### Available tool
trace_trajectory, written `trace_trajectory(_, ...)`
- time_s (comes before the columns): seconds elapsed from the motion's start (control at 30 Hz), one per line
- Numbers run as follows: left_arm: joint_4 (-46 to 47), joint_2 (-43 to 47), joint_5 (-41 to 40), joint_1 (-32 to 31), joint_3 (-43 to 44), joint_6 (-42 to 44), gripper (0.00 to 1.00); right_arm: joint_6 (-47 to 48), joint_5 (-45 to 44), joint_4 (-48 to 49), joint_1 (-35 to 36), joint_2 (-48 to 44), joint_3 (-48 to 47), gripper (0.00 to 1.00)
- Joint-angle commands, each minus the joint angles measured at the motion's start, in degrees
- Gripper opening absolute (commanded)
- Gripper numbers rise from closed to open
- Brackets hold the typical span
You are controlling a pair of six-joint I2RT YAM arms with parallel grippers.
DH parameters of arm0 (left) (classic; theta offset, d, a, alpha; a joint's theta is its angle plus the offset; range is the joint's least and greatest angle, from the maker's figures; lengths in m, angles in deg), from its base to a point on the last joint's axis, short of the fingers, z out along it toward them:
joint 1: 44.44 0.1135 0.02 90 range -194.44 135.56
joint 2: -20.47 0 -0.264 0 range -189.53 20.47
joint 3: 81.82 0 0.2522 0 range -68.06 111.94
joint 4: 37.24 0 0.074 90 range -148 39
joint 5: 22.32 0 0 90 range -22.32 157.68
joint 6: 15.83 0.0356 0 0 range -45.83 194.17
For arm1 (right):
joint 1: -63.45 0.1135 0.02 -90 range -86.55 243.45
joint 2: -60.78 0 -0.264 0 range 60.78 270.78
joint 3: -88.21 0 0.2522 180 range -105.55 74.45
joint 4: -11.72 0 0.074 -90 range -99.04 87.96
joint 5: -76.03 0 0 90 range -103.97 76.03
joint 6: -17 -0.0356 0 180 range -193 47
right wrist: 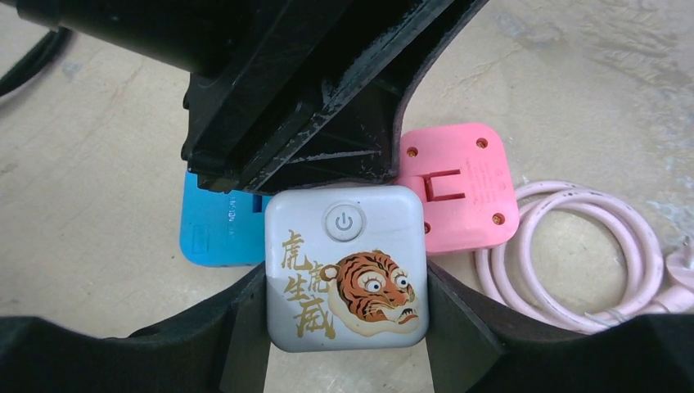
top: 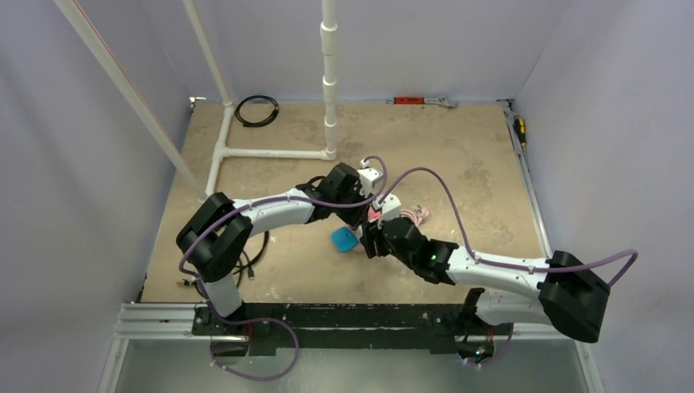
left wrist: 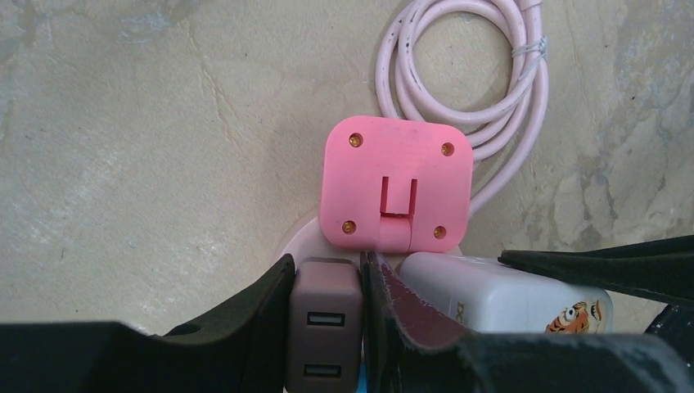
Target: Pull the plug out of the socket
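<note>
The socket (left wrist: 296,239) is a pale-pink round disc, mostly hidden; only its rim shows under a pink square plug (left wrist: 397,184) with four screws. Its coiled pink cord (left wrist: 466,74) lies just beyond. My left gripper (left wrist: 326,270) is shut on a brown plug-in charger (left wrist: 324,315) with two USB ports, right beside the pink plug. My right gripper (right wrist: 345,286) is shut on a white block (right wrist: 344,266) with a tiger print and a power button, both fingers against its sides. In the top view the two grippers (top: 372,214) meet at mid-table.
A blue block (right wrist: 217,225) lies left of the white one, partly under the left gripper. A white pipe frame (top: 327,82) stands at the back. A black cable coil (top: 256,110) and tools (top: 421,101) lie along the far edge. Walls close three sides.
</note>
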Motion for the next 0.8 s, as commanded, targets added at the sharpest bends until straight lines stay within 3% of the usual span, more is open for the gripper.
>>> trace_trajectory(0.0,-12.51,-6.62,-6.32,0.44,-4.40,-0.09,0.00,-3.91,12.00,8.10,-3.79,-0.12,-0.32,0.00)
trace_trajectory(0.1,-12.80,-6.81,-6.58,0.35,-4.05,-0.05,0.00,-4.63,15.71,9.21,-5.77,-0.39,0.47,0.00)
trace_trajectory(0.23,-12.89,-6.47,-6.66,0.35,-3.86,-0.04,0.00,-3.82,14.37,8.71,-6.03,-2.09,1.00,0.00)
trace_trajectory(0.5,-13.24,-5.87,-6.49,0.25,-3.58,-0.05,0.00,-1.36,2.25,5.68,-4.26,-3.60,0.41,0.00)
trace_trajectory(0.6,-13.33,-5.98,-6.83,0.24,-3.55,0.04,0.00,-0.93,-7.70,3.02,2.60,-0.68,-2.44,0.00)
trace_trajectory(0.77,-13.33,-6.11,-6.50,0.31,-3.51,-0.08,0.00,-0.62,-11.04,1.80,5.78,2.67,-4.67,0.00)
